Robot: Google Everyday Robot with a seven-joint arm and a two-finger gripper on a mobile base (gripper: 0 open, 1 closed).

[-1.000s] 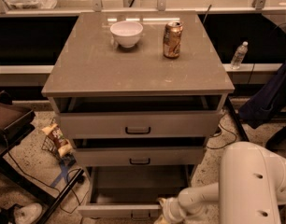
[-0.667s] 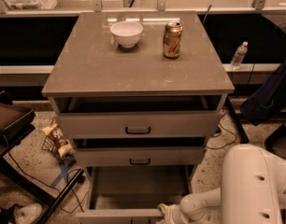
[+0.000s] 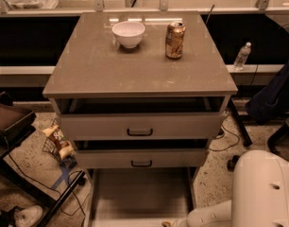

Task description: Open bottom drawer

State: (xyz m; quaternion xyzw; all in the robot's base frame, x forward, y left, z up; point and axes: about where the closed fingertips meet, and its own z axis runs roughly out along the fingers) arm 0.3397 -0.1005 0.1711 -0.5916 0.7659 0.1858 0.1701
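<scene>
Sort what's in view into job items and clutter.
Job: bottom drawer, pulled out; claw, at the picture's lower edge by the drawer's front.
Clutter: white bowl and soda can on the cabinet top; water bottle; snack bag.

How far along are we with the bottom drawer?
Done: the bottom drawer stands far out, its pale inside exposed below the middle drawer. In hand: the gripper sits at the picture's lower edge, near the drawer's front, which is out of view. Left: probably just backing away.

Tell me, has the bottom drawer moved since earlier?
Yes: the bottom drawer slid farther out from under the middle drawer, toward the bottom edge, where the hand is.
</scene>
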